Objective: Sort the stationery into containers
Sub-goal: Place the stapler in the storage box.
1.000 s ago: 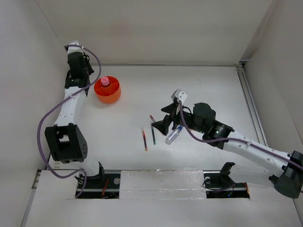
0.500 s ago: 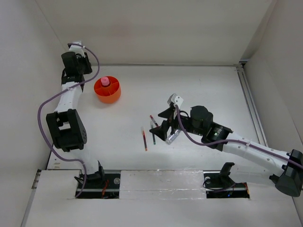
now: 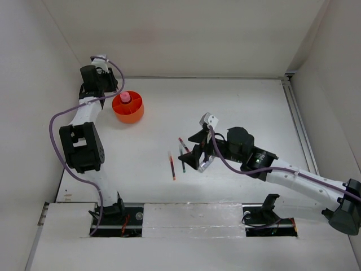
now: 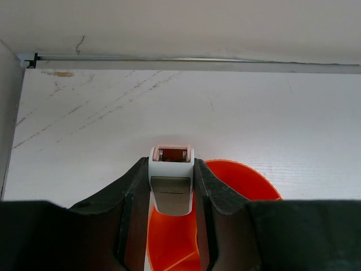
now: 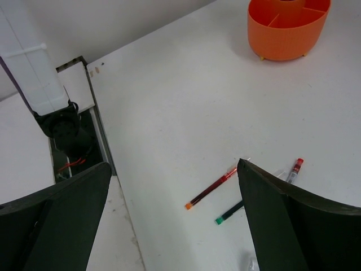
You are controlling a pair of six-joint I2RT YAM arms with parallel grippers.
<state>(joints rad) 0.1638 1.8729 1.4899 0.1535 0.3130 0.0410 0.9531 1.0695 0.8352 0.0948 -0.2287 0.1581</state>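
Fingers [image 4: 132,195] of the left gripper [image 4: 171,189] are pinched tight on the small white piece [image 4: 171,178], which sits squarely between them with its top end poking out past the tips. Below it I see the orange tub [image 4: 242,183]. As far as I can judge, the piece hangs over the tub's rim rather than over the middle of a compartment. If I let go here, I think it could clip the rim or a divider and bounce out onto the table [image 4: 271,107]. The pink-capped bottle [image 3: 124,98] stands inside the tub.

The right gripper [image 5: 174,164] is spread wide and holds nothing. The red pen [image 5: 211,189] and green pen [image 5: 230,212] lie on the table between its fingers, nearer one finger than the other. A red-tipped piece [image 5: 293,169] lies just beside that finger; I cannot tell what it is. The clear bottle [image 3: 204,165] lies close under this gripper in the top view and hardly shows from the wrist.

My worry on this side is that the pens lie close together. A closing grab could catch two or nudge one away, and the round bottle could roll if bumped.
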